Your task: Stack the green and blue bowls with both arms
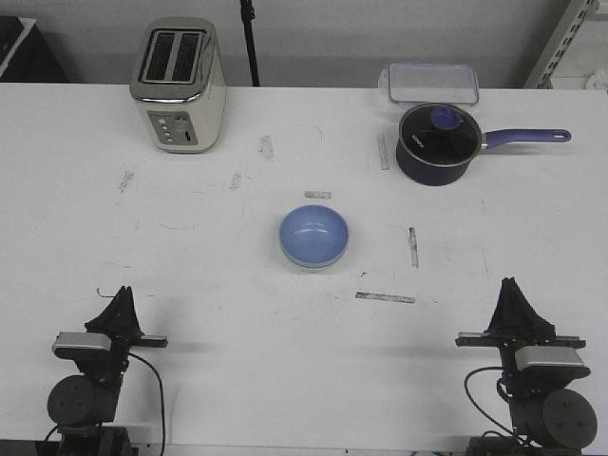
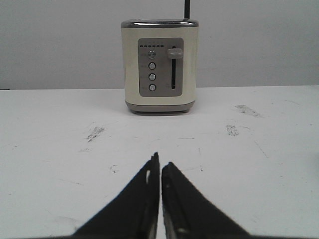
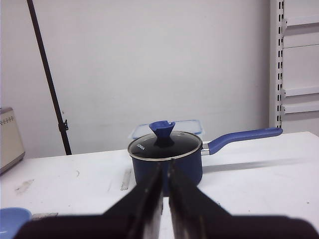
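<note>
blue bowl (image 1: 313,237) mid-table, well ahead of and between left gripper (image 1: 122,296) and right gripper (image 1: 513,290), both pinched closed, empty

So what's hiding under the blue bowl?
The blue bowl shows a thin pale green rim along its lower edge, probably the green bowl nested beneath. The rest is covered.

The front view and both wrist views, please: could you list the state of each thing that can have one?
blue bowl: upright, empty, stacked in a pale green bowl whose rim just shows beneath.
saucepan: upright, glass lid on, handle pointing to the robot's right.
toaster: upright, slots empty, lever up.
clear container: lid on, behind the saucepan.
left claw: shut, holding nothing.
right claw: shut, holding nothing.
</note>
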Controlling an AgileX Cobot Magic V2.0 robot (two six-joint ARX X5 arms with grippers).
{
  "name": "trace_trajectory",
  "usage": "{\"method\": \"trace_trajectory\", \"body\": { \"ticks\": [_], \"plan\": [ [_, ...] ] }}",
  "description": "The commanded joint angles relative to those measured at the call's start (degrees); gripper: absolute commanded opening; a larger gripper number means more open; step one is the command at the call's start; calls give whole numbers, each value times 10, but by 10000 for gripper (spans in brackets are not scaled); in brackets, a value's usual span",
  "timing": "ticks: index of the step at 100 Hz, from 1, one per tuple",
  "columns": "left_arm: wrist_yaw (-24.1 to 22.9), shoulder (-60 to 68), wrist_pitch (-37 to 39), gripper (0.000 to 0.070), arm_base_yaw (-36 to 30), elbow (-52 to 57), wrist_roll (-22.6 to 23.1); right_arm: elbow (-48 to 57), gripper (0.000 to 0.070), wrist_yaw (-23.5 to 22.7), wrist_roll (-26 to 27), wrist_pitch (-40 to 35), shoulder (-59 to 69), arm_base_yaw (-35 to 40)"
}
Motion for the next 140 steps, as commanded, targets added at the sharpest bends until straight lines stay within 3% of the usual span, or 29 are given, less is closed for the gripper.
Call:
{"method": "trace_trajectory", "body": {
  "ticks": [1,30,57,73,105,140],
  "plan": [
    [-1,-1,9,2,0,-13,5,2,11,0,5,6,-1,0],
    [-1,-1,9,2,0,-13,5,1,12,1,5,6,-1,0],
    [-1,-1,9,2,0,-13,5,-38,11,-37,-9,10,-5,1],
    [-1,-1,9,2,0,-13,5,-102,11,-38,-47,59,-14,1],
    [-1,-1,9,2,0,-13,5,-191,12,-29,-46,86,-85,0],
    [-1,-1,9,2,0,-13,5,-191,11,-13,-47,68,-86,-1]
  ]
}}
